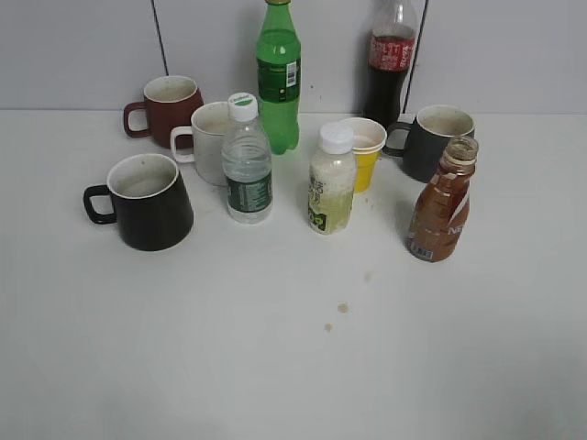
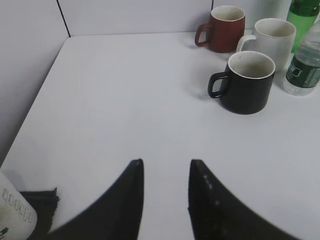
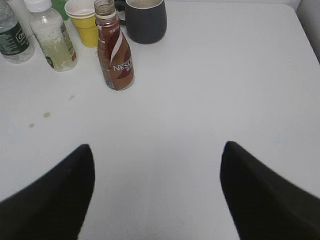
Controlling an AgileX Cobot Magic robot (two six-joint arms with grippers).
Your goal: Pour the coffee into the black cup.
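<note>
On the white table [image 1: 275,367], at the left of the exterior view, the black cup [image 1: 147,202] stands upright with its handle pointing left and its whitish inside showing. Behind it, toward the upper left, sits a maroon mug [image 1: 170,108], and just right of that a white mug [image 1: 209,139]. A clear water bottle [image 1: 247,160] with a white cap stands in front of the white mug, with a green soda bottle [image 1: 278,78] behind it against the back wall. Near the middle is a small bottle of pale juice [image 1: 331,181], a yellow paper cup [image 1: 364,151] just behind it. A cola bottle [image 1: 389,64] stands at the top, and a dark grey mug [image 1: 435,140] is to its lower right. Furthest right, in front of the grey mug, stands the coffee [image 1: 442,202], upright, its cap off, well apart from the black cup. A few small brown spots [image 1: 341,308] mark the table below the middle.

In the left wrist view the left gripper [image 2: 165,172] hangs over bare table at the bottom of the frame, its fingers parted by a narrow gap and grasping nothing. In the right wrist view the right gripper [image 3: 157,160] is spread wide and released, with the coffee toward the upper left.
</note>
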